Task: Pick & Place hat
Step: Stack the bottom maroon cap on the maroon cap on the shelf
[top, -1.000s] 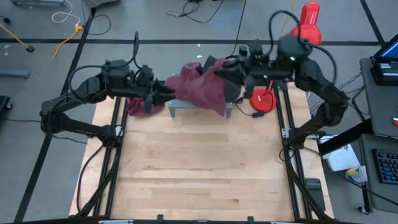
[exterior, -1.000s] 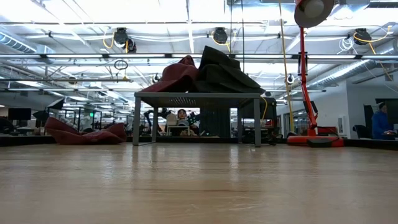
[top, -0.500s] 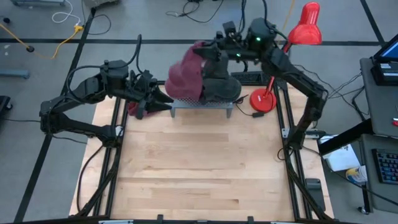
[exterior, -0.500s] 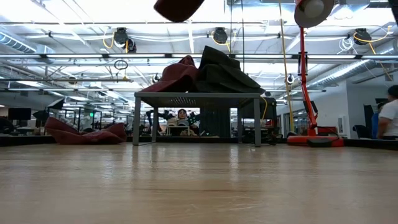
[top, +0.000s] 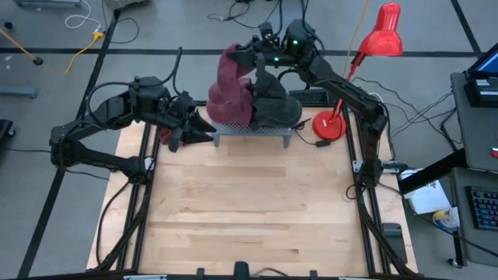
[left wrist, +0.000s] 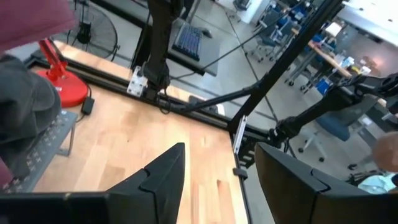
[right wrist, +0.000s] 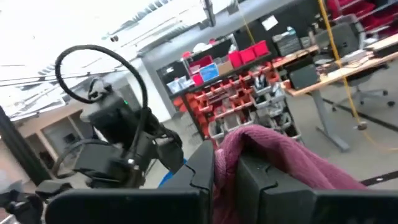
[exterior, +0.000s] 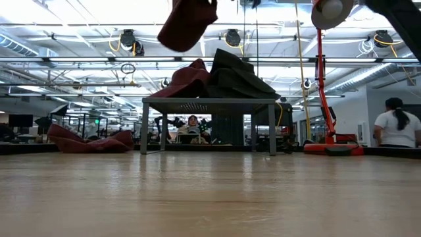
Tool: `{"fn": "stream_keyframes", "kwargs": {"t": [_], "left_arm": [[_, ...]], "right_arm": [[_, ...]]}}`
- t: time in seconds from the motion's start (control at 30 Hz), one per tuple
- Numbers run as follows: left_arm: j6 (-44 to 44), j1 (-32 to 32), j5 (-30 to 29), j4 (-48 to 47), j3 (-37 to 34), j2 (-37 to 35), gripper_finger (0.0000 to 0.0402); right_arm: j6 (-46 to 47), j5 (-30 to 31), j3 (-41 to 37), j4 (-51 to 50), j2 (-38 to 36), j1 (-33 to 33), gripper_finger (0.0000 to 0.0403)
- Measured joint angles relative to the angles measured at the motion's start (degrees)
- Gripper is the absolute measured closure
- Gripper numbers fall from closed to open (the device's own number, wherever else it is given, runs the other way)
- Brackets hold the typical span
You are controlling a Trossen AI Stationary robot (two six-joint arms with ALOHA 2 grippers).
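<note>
The right pincer point(top: 247, 61) was clamped on a maroon hat point(top: 228, 78), holding it raised above the small metal stand point(top: 250, 132) probably to set it down there, while the left pincer point(top: 201, 131) waited open beside the stand.

A red desk lamp point(top: 379, 31) stands beside the wooden table point(top: 249, 210).

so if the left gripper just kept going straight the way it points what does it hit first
Probably the small metal stand. The left gripper, open and empty, points along the table toward the stand's near end, where a maroon hat sits on top. Height is unclear, so it may pass over the stand's edge.
</note>
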Motion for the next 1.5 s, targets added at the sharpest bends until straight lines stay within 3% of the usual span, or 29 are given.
{"fn": "stream_keyframes", "kwargs": {"t": [0.47, 0.63, 0.77, 1.03, 1.17, 1.5], "left_arm": [[1.66, 0.02, -0.18, -1.22, 0.00, 0.02, 0.0233], [1.62, 0.02, -0.20, -1.22, 0.00, 0.04, 0.0239], [1.60, 0.02, -0.29, -1.22, 0.00, 0.04, 0.0232], [1.58, 0.02, -2.19, -1.22, -0.01, 0.33, 0.0218], [1.57, 0.02, -2.25, -1.17, -0.02, 0.31, 0.0224], [1.56, 0.02, -2.23, -1.18, -0.02, 0.33, 0.0248]], "right_arm": [[-1.34, -6.44, 0.04, 9.36, 6.90, -2.22, 0.0381], [-2.88, -9.08, -0.09, 8.33, 7.67, -2.66, 0.0381], [-6.52, -6.10, 0.04, 7.97, 7.22, -2.68, 0.0381], [-14.79, -5.78, 0.00, 6.03, 7.33, -2.09, 0.0381], [-19.62, -3.33, 0.07, 4.70, 9.03, -0.98, 0.0381], [-21.16, -4.39, -0.02, -0.31, 11.63, -0.78, 0.0381]]}}
